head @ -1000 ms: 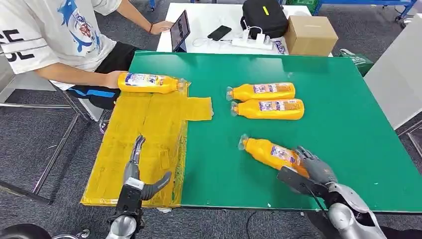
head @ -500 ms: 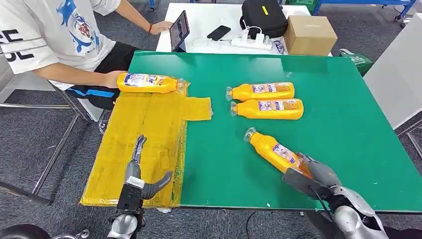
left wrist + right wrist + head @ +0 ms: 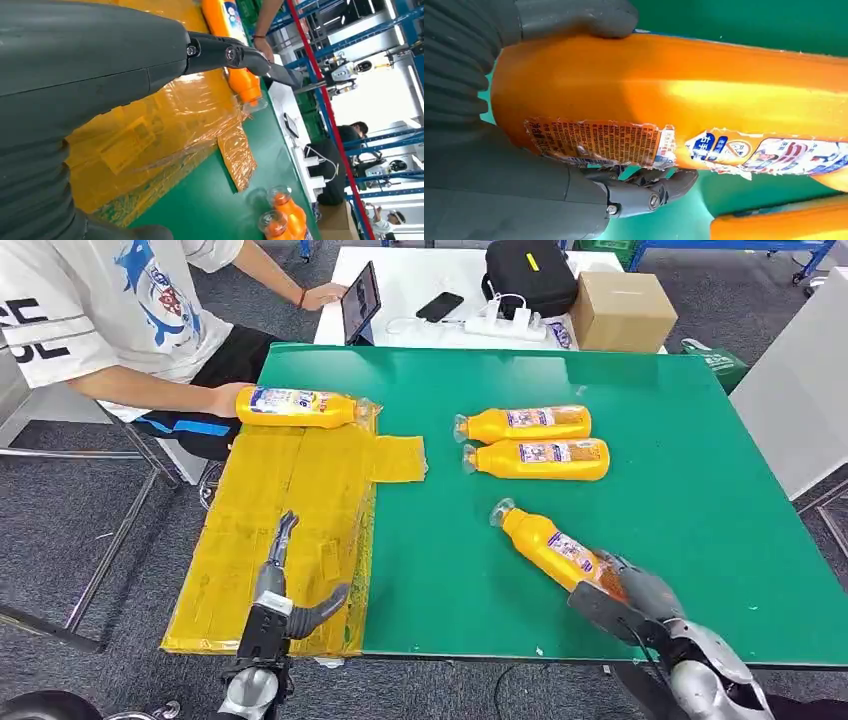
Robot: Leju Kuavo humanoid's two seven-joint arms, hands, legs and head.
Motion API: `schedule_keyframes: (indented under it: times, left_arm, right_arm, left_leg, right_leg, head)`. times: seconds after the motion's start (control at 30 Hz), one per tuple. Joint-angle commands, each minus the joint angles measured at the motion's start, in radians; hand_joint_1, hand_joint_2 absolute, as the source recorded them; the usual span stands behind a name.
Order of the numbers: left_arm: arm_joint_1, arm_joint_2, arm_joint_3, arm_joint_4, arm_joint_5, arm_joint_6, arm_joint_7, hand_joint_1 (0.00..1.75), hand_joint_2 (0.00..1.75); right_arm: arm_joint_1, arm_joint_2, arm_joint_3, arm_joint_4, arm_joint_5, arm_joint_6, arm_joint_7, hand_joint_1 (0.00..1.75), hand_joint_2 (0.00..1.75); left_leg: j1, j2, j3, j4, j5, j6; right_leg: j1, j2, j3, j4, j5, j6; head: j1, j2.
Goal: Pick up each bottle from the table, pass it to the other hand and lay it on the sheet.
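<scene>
Bottle (image 3: pixel 553 549) barely shifted since half a second ago, lower right, right hand (image 3: pixel 632 592) gripping its base; left hand (image 3: pixel 283 591) spread over sheet (image 3: pixel 300 490).

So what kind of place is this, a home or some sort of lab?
Probably a robotics lab or workshop: blue and red industrial racking, another humanoid robot by it, and a green work table on grey carpet.
</scene>
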Motion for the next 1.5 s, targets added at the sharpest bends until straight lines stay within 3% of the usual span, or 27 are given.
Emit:
schedule_keyframes:
  times: [0.03,0.07,0.2,0.3,0.33,0.37,0.43,0.63,0.7,0.97,1.1,1.27,1.5]
  left_arm:
    - [0.014,-0.021,-0.004,-0.023,0.028,-0.044,0.029,0.0,1.75]
    - [0.02,-0.028,-0.007,-0.038,0.047,-0.065,0.036,0.0,1.75]
    - [0.022,-0.039,-0.045,-0.069,0.121,-0.138,0.065,0.0,1.75]
    - [0.017,-0.041,-0.056,-0.069,0.127,-0.138,0.073,0.0,1.75]
    - [0.01,-0.039,-0.065,-0.069,0.147,-0.153,0.08,0.0,1.75]
    - [0.002,-0.041,-0.077,-0.074,0.183,-0.178,0.094,0.0,1.75]
    - [-0.011,-0.045,-0.101,-0.083,0.231,-0.209,0.127,0.0,1.75]
    - [-0.01,-0.024,-0.134,-0.11,0.492,-0.421,0.232,0.0,1.75]
    - [-0.013,-0.007,-0.139,-0.103,0.593,-0.513,0.274,0.0,1.75]
    - [-0.023,0.032,-0.172,-0.095,0.729,-0.623,0.304,0.0,1.75]
    - [-0.035,0.062,-0.203,-0.121,0.866,-0.74,0.312,0.0,1.75]
    - [-0.048,0.075,-0.219,-0.105,1.014,-0.807,0.369,0.0,1.75]
    - [-0.052,0.082,-0.236,-0.081,1.018,-0.814,0.37,0.0,1.75]
  right_arm:
    - [0.022,0.331,-0.09,-0.126,0.07,-0.388,-0.249,1.75,1.75]
    - [0.019,0.386,-0.099,-0.171,0.052,-0.476,-0.326,1.75,1.75]
    - [0.029,0.473,-0.073,-0.342,0.056,-0.696,-0.44,1.75,1.75]
    - [0.041,0.471,-0.066,-0.369,0.059,-0.704,-0.437,1.75,1.75]
    - [0.04,0.482,-0.074,-0.367,0.07,-0.757,-0.466,1.75,1.75]
    - [0.041,0.552,-0.132,-0.391,0.065,-0.76,-0.567,1.75,1.75]
    - [0.055,0.637,-0.186,-0.423,0.101,-0.76,-0.645,1.75,1.75]
    - [0.074,0.667,-0.173,-0.427,0.132,-0.76,-0.645,1.75,1.75]
    - [0.074,0.654,-0.136,-0.37,0.125,-0.76,-0.645,1.75,1.75]
    - [0.072,0.632,-0.054,-0.245,0.119,-0.76,-0.645,1.75,1.75]
    - [0.019,0.589,0.15,0.074,-0.013,-0.744,-0.645,1.75,1.75]
    - [-0.08,0.595,0.381,0.408,-0.149,-0.757,-0.645,1.75,1.75]
    - [-0.108,0.602,0.425,0.469,-0.159,-0.753,-0.645,1.75,1.75]
  left_leg:
    - [0.001,0.003,0.001,-0.001,-0.001,-0.001]
    - [0.001,0.005,0.001,-0.001,-0.001,-0.002]
    - [0.002,0.007,-0.001,0.002,-0.004,-0.004]
    - [0.002,0.002,-0.005,0.001,-0.001,-0.002]
    - [0.002,0.002,-0.003,0.001,-0.002,-0.002]
    - [0.001,0.0,-0.004,0.0,0.0,-0.001]
    - [0.001,-0.002,-0.006,0.0,0.001,-0.001]
    - [0.001,-0.001,-0.005,0.0,0.0,-0.002]
    - [0.001,-0.001,-0.005,0.0,0.0,-0.002]
    - [0.002,0.002,-0.002,-0.002,0.0,-0.002]
    - [0.002,0.005,0.0,-0.003,0.0,-0.002]
    - [0.004,0.01,0.001,-0.004,0.0,-0.003]
    - [0.003,0.002,-0.003,-0.003,0.0,-0.002]
  right_leg:
    - [0.001,0.003,0.0,0.0,0.0,-0.002]
    - [0.002,0.004,-0.001,0.0,0.0,-0.002]
    - [0.002,0.005,-0.003,0.005,-0.003,-0.005]
    - [0.002,0.001,-0.006,0.002,-0.001,-0.002]
    - [0.002,0.0,-0.004,0.002,-0.002,-0.003]
    - [0.001,-0.002,-0.005,0.002,-0.001,-0.002]
    - [0.001,-0.002,-0.006,0.003,-0.002,-0.002]
    - [0.001,-0.002,-0.005,0.002,-0.002,-0.003]
    - [0.001,-0.002,-0.004,0.001,-0.002,-0.003]
    - [0.002,0.0,-0.001,-0.002,-0.001,-0.003]
    - [0.002,0.004,-0.001,-0.003,0.0,-0.003]
    - [0.004,0.008,0.0,-0.004,0.002,-0.004]
    - [0.002,0.001,-0.003,-0.001,-0.001,-0.002]
  head:
    - [0.0,0.0]
    - [-0.001,0.0]
    - [-0.001,0.0]
    - [-0.001,0.0]
    - [-0.002,0.0]
    - [-0.001,0.0]
    - [0.0,0.0]
    - [0.0,0.0]
    - [0.0,0.0]
    - [0.0,0.0]
    - [0.0,0.0]
    - [0.0,0.0]
    - [0.0,0.0]
